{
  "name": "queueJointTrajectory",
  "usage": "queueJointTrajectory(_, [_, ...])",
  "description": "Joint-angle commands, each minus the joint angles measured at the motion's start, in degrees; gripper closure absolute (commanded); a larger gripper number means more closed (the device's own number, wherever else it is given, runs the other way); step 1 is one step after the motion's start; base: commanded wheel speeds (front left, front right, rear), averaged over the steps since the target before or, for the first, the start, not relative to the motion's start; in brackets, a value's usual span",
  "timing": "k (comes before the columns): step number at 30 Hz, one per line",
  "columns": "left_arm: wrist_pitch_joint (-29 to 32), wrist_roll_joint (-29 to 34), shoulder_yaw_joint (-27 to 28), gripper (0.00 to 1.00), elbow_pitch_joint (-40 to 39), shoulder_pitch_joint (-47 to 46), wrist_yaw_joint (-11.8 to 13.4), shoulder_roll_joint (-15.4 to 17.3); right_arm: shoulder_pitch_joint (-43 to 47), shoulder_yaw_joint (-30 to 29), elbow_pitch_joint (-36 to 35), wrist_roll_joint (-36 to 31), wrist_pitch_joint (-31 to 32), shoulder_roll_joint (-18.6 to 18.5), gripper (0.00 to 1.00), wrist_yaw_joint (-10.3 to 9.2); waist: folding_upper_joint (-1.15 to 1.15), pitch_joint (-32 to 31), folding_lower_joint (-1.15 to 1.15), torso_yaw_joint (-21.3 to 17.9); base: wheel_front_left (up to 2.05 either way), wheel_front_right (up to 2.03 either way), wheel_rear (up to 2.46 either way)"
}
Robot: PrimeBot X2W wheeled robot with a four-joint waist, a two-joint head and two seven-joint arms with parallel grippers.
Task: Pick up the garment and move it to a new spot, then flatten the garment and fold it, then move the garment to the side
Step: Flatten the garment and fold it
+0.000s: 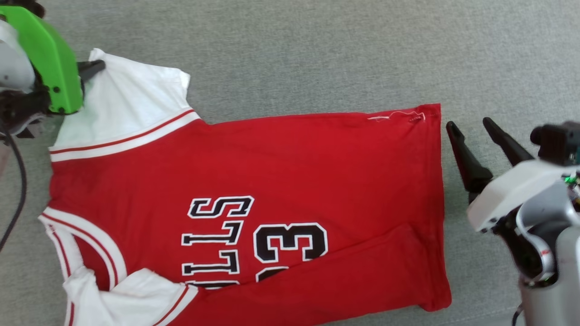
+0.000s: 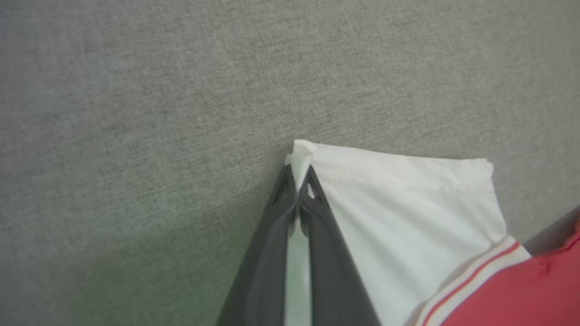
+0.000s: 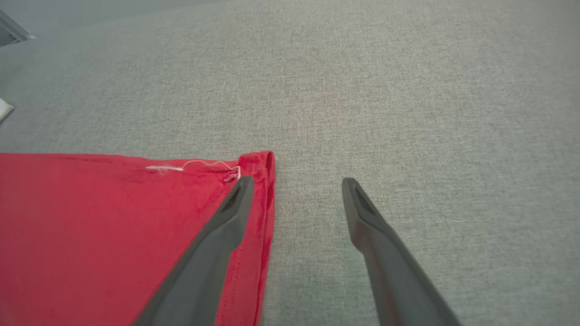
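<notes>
- Pinching a white sleeve corner of the garment (image 1: 272, 181): left gripper (image 2: 297, 181), fingers pressed together on the cloth.
- Jaws of right gripper (image 3: 294, 181) spread wide, holding nothing, just beside the red hem corner.
- Garment lies flat, print up, on grey surface (image 1: 317, 54).

Head view overhead, wrist views low, close, at garment (image 1: 272, 172) corners

Grey woven fabric surface (image 1: 317, 54) ran across the whole scene, with a heathered texture and evenly lit. At the far left in the right wrist view sat a dark grey slanted edge (image 3: 11, 29), unidentifiable. Nearer, a small white scrap (image 3: 3, 109) was too cut off to tell.
</notes>
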Motion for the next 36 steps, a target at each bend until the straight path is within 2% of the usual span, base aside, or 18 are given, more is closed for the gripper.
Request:
queueJointTrajectory(1, [-0.8, 0.7, -1.3, 1.00, -0.1, 0.8, 0.1, -1.1, -2.2, -0.2, 0.6, 0.9, 3.4, -1.3, 0.00, -0.03, 0.00, -1.9, 0.00, 2.0, 0.00, 0.00, 0.00])
queueJointTrajectory(6, [-5.2, 2.3, -1.9, 1.00, -3.3, -0.9, 0.1, -1.4, -6.7, 0.6, 2.7, 3.2, 15.4, -5.8, 0.00, -0.03, 0.00, -3.3, 0.00, 5.6, 0.00, 0.00, 0.00])
queueJointTrajectory(12, [-7.8, 2.9, -3.4, 1.00, -8.0, -1.1, 0.1, -1.9, -9.8, 2.0, 8.0, 5.3, 26.3, -9.7, 0.00, -0.03, 0.00, -3.7, 0.00, 9.5, 0.00, 0.00, 0.00])
queueJointTrajectory(20, [-11.2, 2.9, -4.3, 1.00, -12.3, 1.5, 0.1, -1.0, -9.0, 4.4, 15.6, 6.5, 36.0, -10.3, 0.00, -0.03, 0.00, -4.0, 0.00, 11.7, 0.00, 0.00, 0.00])
queueJointTrajectory(21, [-11.8, 2.8, -4.3, 1.00, -12.6, 2.1, 0.1, -0.9, -8.5, 4.5, 16.2, 6.7, 37.6, -10.2, 0.67, -0.03, 0.00, -4.2, 0.00, 11.8, 0.00, 0.00, 0.00])
queueJointTrajectory(22, [-12.2, 2.7, -4.3, 1.00, -12.9, 2.5, 0.1, -0.8, -8.2, 4.5, 16.6, 6.8, 38.7, -10.2, 1.00, -0.03, 0.00, -4.4, 0.00, 12.0, 0.00, 0.00, 0.00])
queueJointTrajectory(28, [-15.6, 2.0, -4.1, 1.00, -13.8, 5.6, 0.1, -0.3, -8.0, 4.2, 16.9, 7.3, 40.6, -10.5, 1.00, -0.03, 0.00, -6.8, 0.00, 12.7, 0.00, 0.00, 0.00])
queueJointTrajectory(36, [-21.6, 0.9, -3.0, 1.00, -16.1, 12.2, 1.1, 1.0, -7.9, -0.9, 11.0, 6.5, 33.3, -9.9, 1.00, -0.03, 0.00, -12.3, 0.00, 14.4, 0.00, 0.00, 0.00])
